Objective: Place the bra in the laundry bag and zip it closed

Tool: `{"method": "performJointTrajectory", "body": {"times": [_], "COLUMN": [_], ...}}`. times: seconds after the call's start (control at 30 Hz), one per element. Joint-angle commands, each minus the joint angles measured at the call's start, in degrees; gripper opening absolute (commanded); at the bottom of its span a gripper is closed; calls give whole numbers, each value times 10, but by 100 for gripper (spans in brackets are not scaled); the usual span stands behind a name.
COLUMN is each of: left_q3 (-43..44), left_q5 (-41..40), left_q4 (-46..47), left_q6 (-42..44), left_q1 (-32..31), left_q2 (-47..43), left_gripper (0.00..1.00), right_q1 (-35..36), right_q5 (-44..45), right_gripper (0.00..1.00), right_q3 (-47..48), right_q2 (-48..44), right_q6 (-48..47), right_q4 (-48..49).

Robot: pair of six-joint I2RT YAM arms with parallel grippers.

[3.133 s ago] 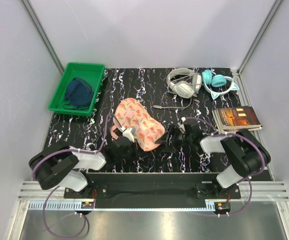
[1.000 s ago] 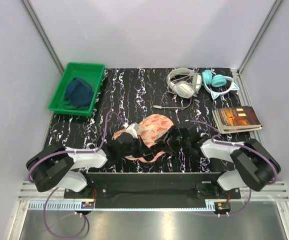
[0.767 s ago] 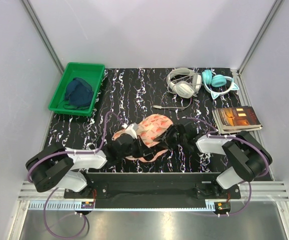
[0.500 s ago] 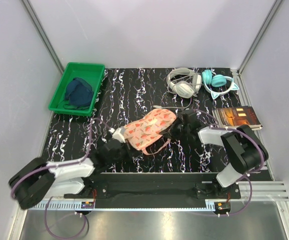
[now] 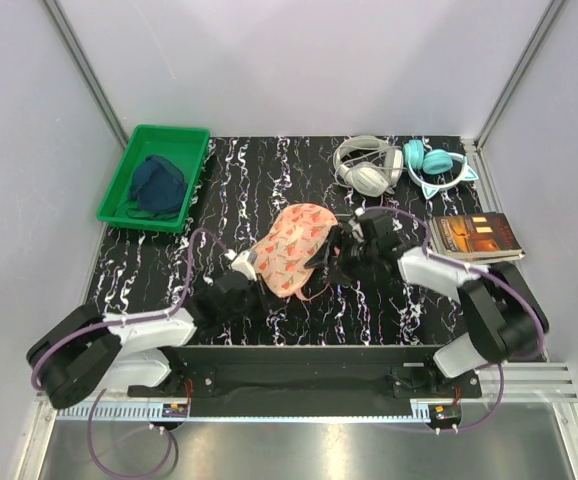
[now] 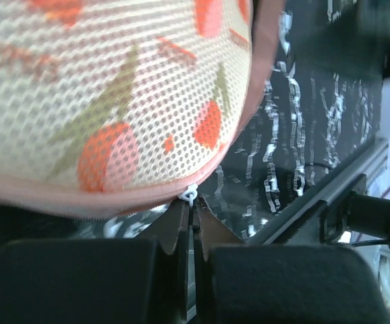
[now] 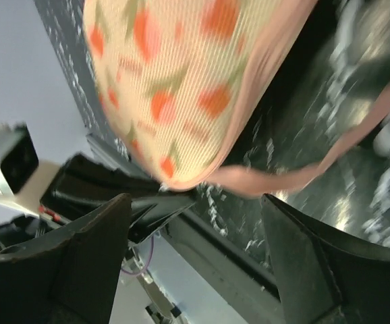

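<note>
The laundry bag [image 5: 291, 245] sits between 2 grippers over the black marbled counter [image 5: 269, 180]. The left gripper [image 6: 189, 219] has its jaws pinched tight on the white zip pull [image 6: 191, 196] at the bag's pink edge. The right gripper [image 7: 196, 209] has its jaws spread wide, with the bag just ahead of them and the strap [image 7: 296, 172] crossing between, apparently untouched.

Bright even light from above, faint shadows, top view sharp, left wrist view crisp on the laundry bag [image 6: 100, 115], dark below it, right wrist view smeared.
</note>
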Motion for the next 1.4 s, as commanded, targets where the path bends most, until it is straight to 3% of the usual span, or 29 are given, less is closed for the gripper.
{"method": "performJointTrajectory", "body": {"times": [0.0,0.13,0.17,0.27,0.6,0.7,0.73,0.8,0.83,0.93,1.13,1.27,1.37], "left_q3": [74,107,110,108,75,77,77,78,76,51,-35,-33,-28], "left_q5": [24,31,26,7,5,5,5,5,4,5,32,20,50], "left_q4": [108,129,125,111,126,126,125,118,115,106,24,-92,-88], "left_q6": [-6,-12,-12,-13,-28,-27,-25,-23,-20,-16,22,83,98], "left_q1": [-35,-57,-67,-81,-96,-98,-98,-97,-95,-75,64,88,87], "left_q2": [62,109,111,110,102,104,106,109,109,100,12,-100,-123], "left_gripper": [0,0,0,0,0,0,0,0,0,0,0,0,0], "right_q1": [63,101,101,101,101,101,100,99,94,64,-8,-41,-41], "right_q5": [49,96,105,142,160,157,156,156,158,136,-6,-89,-140], "right_gripper": [85,83,75,68,63,39,23,2,0,0,0,0,0], "right_q3": [-52,-102,-126,-162,-171,-166,-165,-167,-169,-181,-163,-129,-65], "right_q2": [-86,-120,-131,-143,-99,-79,-77,-74,-75,-80,-57,-25,28], "right_q6": [77,151,158,177,182,187,190,193,194,176,60,-9,-61], "right_q4": [-6,56,71,126,200,209,208,205,202,198,196,171,117]}}
